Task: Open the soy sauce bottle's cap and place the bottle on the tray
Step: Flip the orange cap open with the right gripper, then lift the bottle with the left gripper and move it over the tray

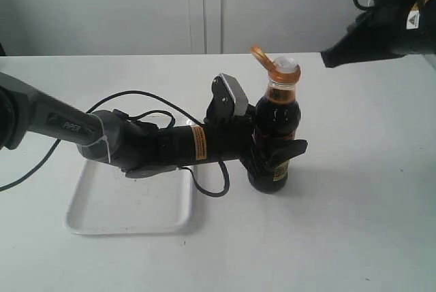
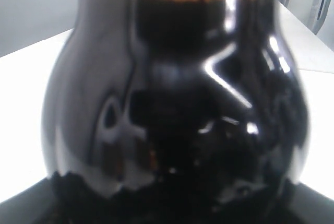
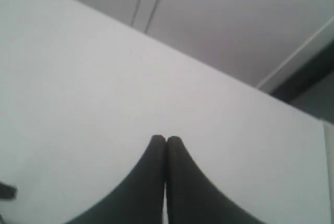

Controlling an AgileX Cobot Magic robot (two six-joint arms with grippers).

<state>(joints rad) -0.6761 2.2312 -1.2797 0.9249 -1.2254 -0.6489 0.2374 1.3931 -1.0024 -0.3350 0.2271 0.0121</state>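
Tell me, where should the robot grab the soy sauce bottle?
Probably its wide lower body, from the side, level with the table. The soy sauce bottle stands upright, its neck is narrow and the cap hangs open on top. The left gripper is clamped there, reaching from the tray side.

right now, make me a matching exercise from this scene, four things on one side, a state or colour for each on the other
1 soy sauce bottle
2 cap
3 tray
4 right hand

a flipped open
b shut, holding nothing
c white, bottle not on it
d dark inside, gripped upright

Pairs: 1-d, 2-a, 3-c, 4-b
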